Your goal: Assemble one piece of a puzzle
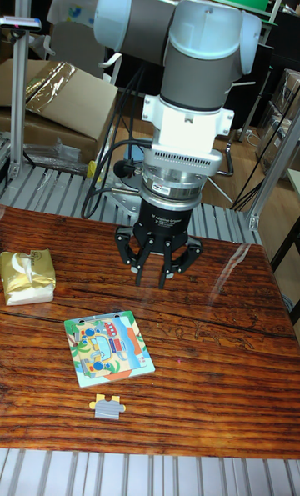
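Note:
A square puzzle board (108, 348) with a colourful cartoon picture lies flat on the wooden table (217, 354), left of centre. A loose puzzle piece (107, 407), grey with a yellow tab, lies just in front of the board near the table's front edge. My gripper (152, 278) hangs above the table behind and to the right of the board, pointing down. Its black fingers (165, 273) stand apart with nothing seen between them. It touches neither the board nor the piece.
A yellow-gold packet (27, 277) lies at the table's left edge. Behind the table are a cardboard box (58, 100), metal rails (50, 187) and a seated person (73, 4). Cables (104, 183) hang by the arm's base.

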Motion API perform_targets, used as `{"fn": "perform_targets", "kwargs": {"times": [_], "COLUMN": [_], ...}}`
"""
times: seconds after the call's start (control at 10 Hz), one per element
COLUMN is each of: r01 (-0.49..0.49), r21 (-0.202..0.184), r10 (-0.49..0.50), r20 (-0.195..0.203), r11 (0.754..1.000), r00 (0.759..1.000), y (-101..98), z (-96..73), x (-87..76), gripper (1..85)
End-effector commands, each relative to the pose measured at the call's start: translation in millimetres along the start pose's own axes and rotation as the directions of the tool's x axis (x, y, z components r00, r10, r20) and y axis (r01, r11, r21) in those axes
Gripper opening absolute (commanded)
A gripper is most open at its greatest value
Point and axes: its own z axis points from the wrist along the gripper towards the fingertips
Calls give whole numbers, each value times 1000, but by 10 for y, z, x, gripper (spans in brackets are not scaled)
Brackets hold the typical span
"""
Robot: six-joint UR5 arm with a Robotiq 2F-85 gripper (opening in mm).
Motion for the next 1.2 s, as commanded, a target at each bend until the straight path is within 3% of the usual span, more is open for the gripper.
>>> {"fn": "perform_targets", "kwargs": {"times": [0.0, 0.2, 0.5, 0.8, 1.1], "r01": [-26, -43, 25, 72, 99], "r21": [-17, -22, -35, -51, -31], "r10": [27, 44, -24, -69, -97], "r20": [7, 20, 44, 53, 55], "r11": [999, 999, 999, 996, 995], "r00": [1000, 999, 999, 996, 994], "y": [37, 47, 87, 74, -30], "z": [-13, -14, -17, 315, 646], "x": [-19, -55, -111, -460, -681], "gripper": [383, 380, 403, 457, 460]}}
